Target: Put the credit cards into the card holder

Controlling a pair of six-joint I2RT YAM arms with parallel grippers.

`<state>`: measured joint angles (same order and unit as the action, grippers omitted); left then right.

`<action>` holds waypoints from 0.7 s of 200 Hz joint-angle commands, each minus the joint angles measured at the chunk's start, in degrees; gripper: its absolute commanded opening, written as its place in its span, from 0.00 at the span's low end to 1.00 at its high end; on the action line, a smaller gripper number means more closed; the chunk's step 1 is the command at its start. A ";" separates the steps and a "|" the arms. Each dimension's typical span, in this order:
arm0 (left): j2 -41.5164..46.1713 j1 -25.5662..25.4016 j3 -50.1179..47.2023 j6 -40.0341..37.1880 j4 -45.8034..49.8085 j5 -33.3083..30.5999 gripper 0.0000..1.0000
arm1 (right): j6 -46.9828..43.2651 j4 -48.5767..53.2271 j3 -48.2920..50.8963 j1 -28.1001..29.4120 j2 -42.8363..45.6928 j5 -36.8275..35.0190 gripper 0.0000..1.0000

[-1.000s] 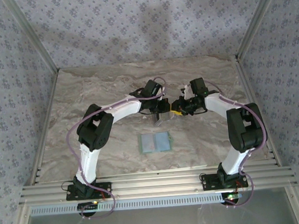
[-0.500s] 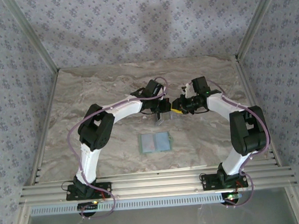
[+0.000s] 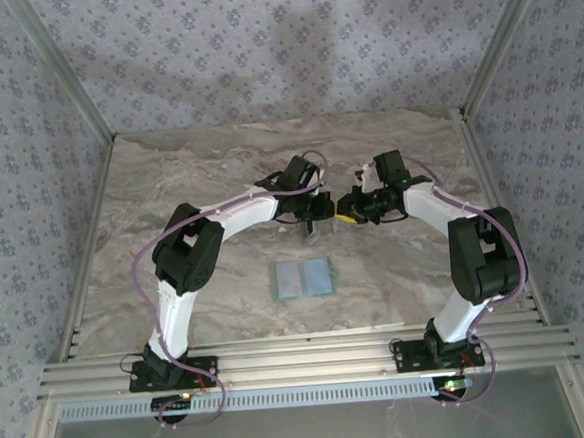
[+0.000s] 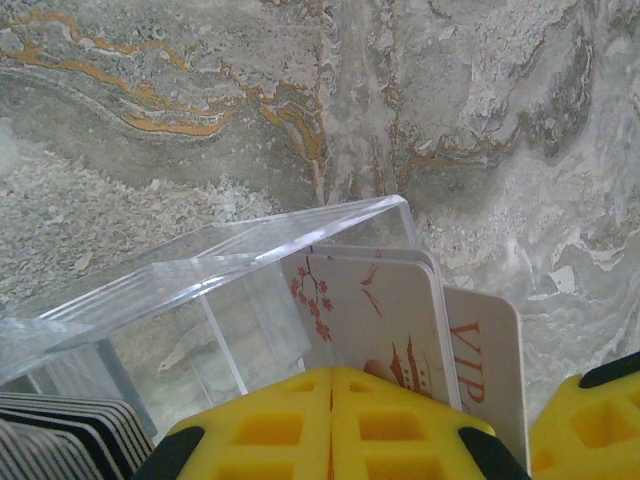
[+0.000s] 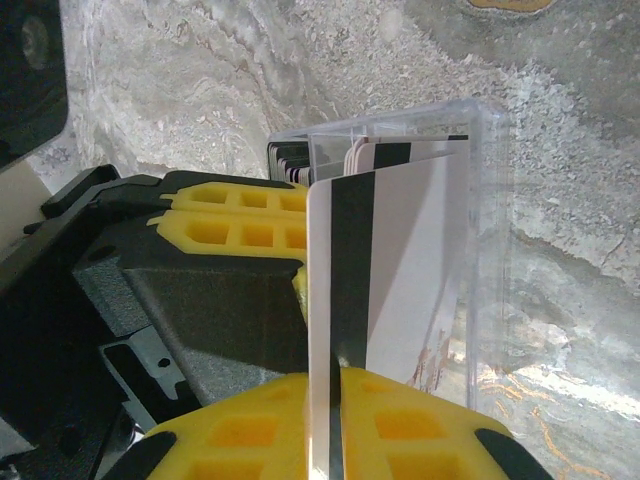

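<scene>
One card holder (image 3: pixel 303 276), one clear box (image 4: pixel 200 290)

My left gripper (image 3: pixel 317 217) and right gripper (image 3: pixel 344 215) meet nose to nose mid-frame in the top view, with the clear box (image 3: pixel 313 233) between them: no passage there. In the right wrist view my card (image 5: pixel 410 260) stands close beside the box wall, left fingers (image 5: pixel 240 200) crowding its left. Below centre the card holder (image 3: pixel 304 276) lies flat, bare table (image 3: pixel 169 177) around it.

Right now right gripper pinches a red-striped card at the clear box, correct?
Not quite: the stripe on the card is black, not red, per the right wrist view. The right gripper does pinch it at the clear box.
</scene>
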<state>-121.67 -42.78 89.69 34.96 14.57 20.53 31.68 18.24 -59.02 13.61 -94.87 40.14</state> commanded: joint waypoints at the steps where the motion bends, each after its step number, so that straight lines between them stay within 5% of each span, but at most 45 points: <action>1: -4.85 -1.01 -1.12 -1.17 4.68 -2.69 0.07 | -1.39 1.78 -1.08 0.60 0.11 -0.61 0.15; 78: -4.73 -0.84 -1.17 -1.21 4.68 -2.43 0.07 | -2.14 5.61 -1.36 0.31 2.35 -3.41 0.00; 140: -3.76 -0.28 -1.01 -1.39 4.50 -0.59 0.08 | -3.55 13.63 -2.10 -0.86 6.29 -13.09 0.00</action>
<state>-121.73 -42.76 89.76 34.94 14.33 21.02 29.95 26.30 -59.24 13.10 -90.63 30.87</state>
